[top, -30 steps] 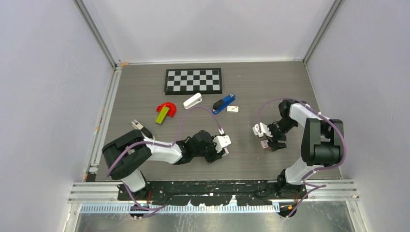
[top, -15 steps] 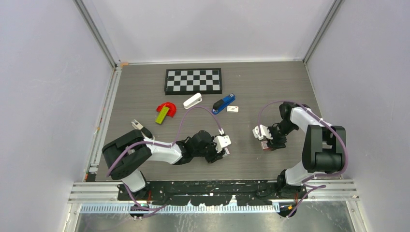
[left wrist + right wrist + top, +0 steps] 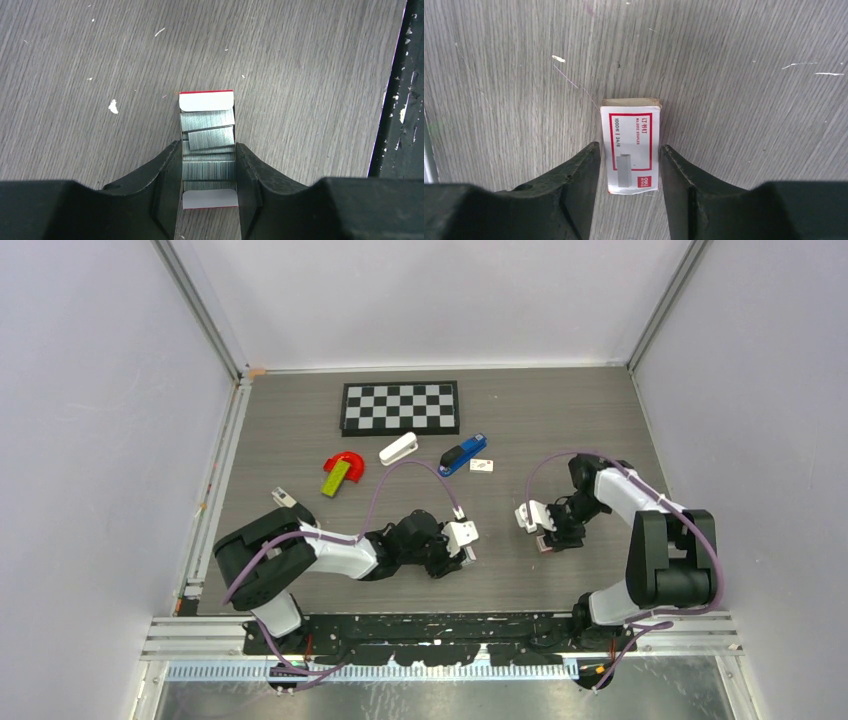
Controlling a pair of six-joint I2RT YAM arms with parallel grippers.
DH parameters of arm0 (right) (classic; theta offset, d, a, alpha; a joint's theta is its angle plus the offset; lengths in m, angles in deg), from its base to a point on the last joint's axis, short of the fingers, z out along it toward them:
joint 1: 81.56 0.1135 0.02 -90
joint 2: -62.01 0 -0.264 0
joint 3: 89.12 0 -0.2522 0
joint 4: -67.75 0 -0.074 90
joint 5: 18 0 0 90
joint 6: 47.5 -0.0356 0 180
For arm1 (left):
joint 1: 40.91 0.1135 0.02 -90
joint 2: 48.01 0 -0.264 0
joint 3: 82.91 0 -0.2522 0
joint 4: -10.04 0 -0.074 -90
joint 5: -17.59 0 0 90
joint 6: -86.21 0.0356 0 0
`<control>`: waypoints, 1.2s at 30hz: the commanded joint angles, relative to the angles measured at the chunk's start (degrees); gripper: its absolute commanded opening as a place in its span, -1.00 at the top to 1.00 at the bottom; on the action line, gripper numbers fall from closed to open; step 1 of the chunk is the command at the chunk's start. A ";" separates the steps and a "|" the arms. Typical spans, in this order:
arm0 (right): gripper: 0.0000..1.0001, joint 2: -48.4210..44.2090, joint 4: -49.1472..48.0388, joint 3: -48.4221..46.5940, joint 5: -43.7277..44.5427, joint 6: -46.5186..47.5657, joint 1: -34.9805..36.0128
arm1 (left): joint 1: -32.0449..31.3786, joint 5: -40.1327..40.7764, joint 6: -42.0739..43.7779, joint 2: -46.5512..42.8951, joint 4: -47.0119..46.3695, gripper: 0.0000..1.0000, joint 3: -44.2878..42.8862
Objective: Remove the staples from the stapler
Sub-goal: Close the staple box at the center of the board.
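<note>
While the stapler (image 3: pixel 463 454) lies untouched toward the far side of the table (image 3: pixel 600 420), just in front of the checkerboard (image 3: pixel 400 407), a white stapler (image 3: pixel 398 449) sits to its left and a small white card (image 3: pixel 482 465) just beside its right end. Further left lies a red and yellow-green piece (image 3: pixel 341 471). Well nearer the arms, the left gripper (image 3: pixel 207 152) pinches an open staple tray (image 3: pixel 206 101) by its long sides, strips of staples showing inside. The right gripper (image 3: pixel 630 152) straddles a red-and-white staple box (image 3: pixel 631 130) lying flat on the table; whether its fingers press the box I cannot tell.
</note>
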 commanded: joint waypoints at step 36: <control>0.17 -9.28 -17.14 9.81 -0.38 -17.52 15.90 | 0.04 -5.29 -4.51 8.62 -12.15 0.47 -4.53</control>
